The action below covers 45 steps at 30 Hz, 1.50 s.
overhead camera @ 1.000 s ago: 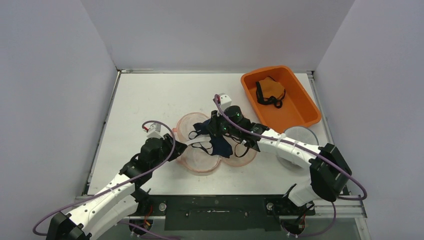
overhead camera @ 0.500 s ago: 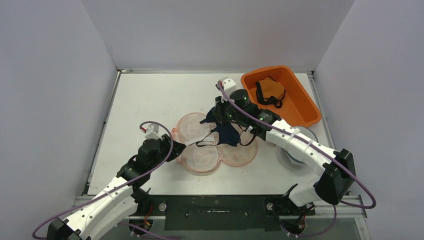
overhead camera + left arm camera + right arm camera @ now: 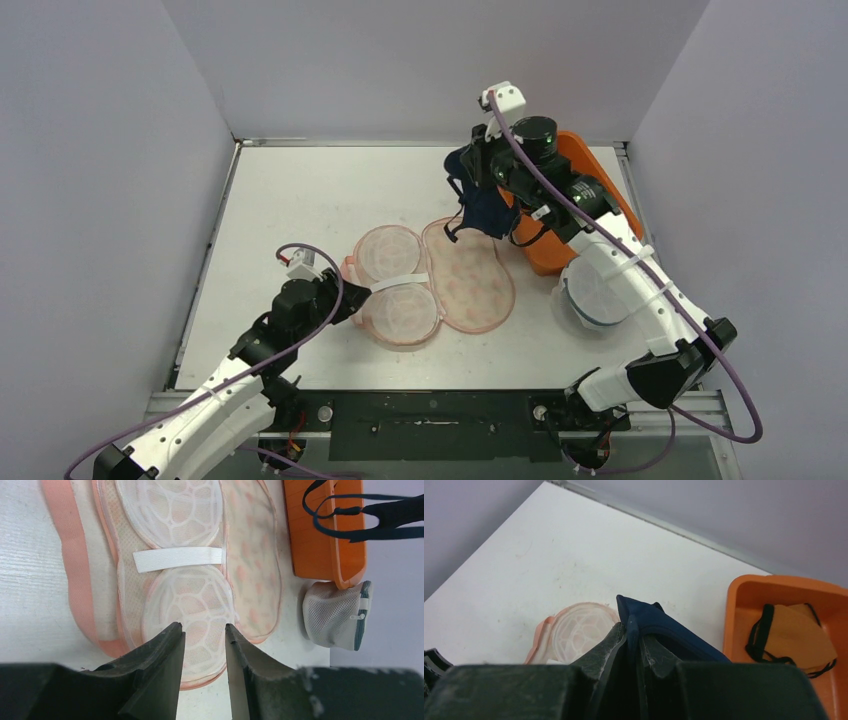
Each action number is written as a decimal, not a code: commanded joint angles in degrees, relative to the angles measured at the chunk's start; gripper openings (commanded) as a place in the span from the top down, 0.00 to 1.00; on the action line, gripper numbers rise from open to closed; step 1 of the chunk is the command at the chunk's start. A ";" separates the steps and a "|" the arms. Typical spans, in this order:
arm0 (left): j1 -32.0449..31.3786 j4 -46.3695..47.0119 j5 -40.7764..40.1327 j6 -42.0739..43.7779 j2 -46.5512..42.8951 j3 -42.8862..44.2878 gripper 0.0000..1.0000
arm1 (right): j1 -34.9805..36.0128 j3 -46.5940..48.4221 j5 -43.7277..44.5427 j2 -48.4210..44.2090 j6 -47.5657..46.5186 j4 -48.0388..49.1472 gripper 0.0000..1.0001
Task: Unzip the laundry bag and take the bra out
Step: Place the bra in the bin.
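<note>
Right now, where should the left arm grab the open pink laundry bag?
Probably the pink border strip along the left edge of the pink laundry bag, coming in low from the left. It lies as a thin flap outside the domed mesh cups, which look too wide to pinch.

The right tool (image 3: 634, 632) has lifted the navy bra (image 3: 487, 212) off the laundry bag (image 3: 400, 300) toward the orange bin (image 3: 536, 250).

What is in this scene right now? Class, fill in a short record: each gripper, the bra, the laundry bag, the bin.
left gripper: open, tips over the laundry bag's edge
right gripper: shut on the navy bra
navy bra: held in the air near the orange bin
laundry bag: unzipped, spread flat on the table
orange bin: holds an orange garment with black straps
</note>
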 commanded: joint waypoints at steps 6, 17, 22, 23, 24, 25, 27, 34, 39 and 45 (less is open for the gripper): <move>0.51 0.35 1.87 1.74 0.15 3.38 0.66 | -5.04 15.61 1.89 2.26 -2.72 -1.45 0.95; 0.60 2.60 3.60 1.54 1.70 2.41 0.66 | -11.34 18.76 8.91 5.27 -1.89 1.96 0.95; 0.60 4.56 4.50 1.06 2.82 1.58 0.65 | -16.73 12.91 8.04 5.39 0.30 8.11 0.95; 0.60 4.72 4.64 1.08 3.22 1.49 0.65 | -17.63 11.93 7.77 5.46 0.37 9.64 0.95; 0.60 4.94 4.70 1.13 3.49 1.48 0.65 | -18.57 11.29 7.47 5.74 0.23 10.90 0.95; 0.60 5.19 4.84 1.14 3.76 1.41 0.65 | -19.14 10.75 7.42 6.11 0.01 11.94 0.95; 0.60 5.63 5.05 1.14 4.29 1.27 0.65 | -20.62 9.82 6.12 6.90 -0.43 14.32 0.95; 0.60 8.45 5.23 0.55 5.57 -0.20 0.65 | -23.98 8.58 -0.37 11.67 -7.08 18.21 0.95; 0.60 11.25 7.59 0.01 7.22 -1.00 0.65 | -25.29 7.22 -6.20 14.72 -11.80 17.31 0.95; 0.61 13.95 8.81 -0.61 8.47 -1.92 0.65 | -25.49 -1.10 -4.80 15.31 -15.75 15.75 0.95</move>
